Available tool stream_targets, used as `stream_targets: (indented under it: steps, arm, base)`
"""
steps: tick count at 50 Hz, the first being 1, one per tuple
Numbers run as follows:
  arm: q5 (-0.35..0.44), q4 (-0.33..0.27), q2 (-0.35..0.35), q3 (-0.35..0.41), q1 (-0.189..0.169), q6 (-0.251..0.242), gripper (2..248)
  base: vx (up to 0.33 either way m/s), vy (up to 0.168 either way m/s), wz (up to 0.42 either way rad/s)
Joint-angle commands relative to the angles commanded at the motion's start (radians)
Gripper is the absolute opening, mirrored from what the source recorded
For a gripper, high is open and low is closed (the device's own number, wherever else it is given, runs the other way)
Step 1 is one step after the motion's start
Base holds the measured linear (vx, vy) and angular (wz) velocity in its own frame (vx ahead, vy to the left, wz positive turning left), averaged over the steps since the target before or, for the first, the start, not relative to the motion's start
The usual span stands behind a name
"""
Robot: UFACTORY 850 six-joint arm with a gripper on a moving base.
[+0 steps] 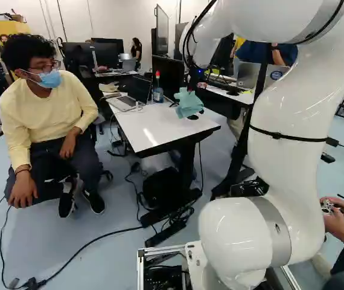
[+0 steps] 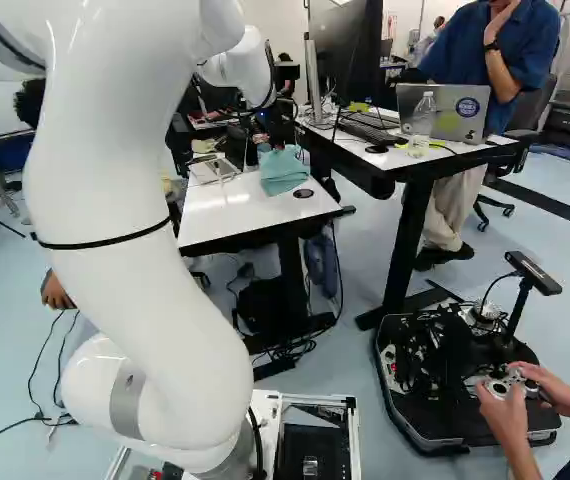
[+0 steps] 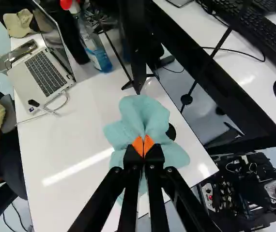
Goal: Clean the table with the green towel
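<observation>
- Pale green, the towel (image 3: 145, 116) hangs bunched in the pincer (image 1: 192, 81), over the end of the white surface (image 2: 210, 219) nearer the base; whether it touches the top cannot be told.
- The pincer is closed on the towel, its orange pads (image 3: 137, 145) pinching a fold between them.
- A black disc (image 3: 171, 132) lies on the surface at the towel's edge, partly covered by it in the wrist view.
- Toward the far end sits an open silver laptop (image 3: 43, 72), a white cable (image 3: 55, 110) beside it.
- Near the laptop stands a clear bottle with a red top (image 3: 97, 50).
- A second surface (image 2: 360, 153) alongside carries a black keyboard (image 3: 268, 38).
</observation>
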Motion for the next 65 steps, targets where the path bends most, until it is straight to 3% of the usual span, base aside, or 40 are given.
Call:
stream_targets:
  steps: [29, 65]
  arm:
    - [-0.058, 0.000, 0.038, -0.026, 0.010, 0.000, 25]
    - [-0.183, 0.000, 0.013, -0.065, 0.082, 0.000, 25]
  base:
    - [0.000, 0.000, 0.000]
    - [0.000, 0.000, 0.000]
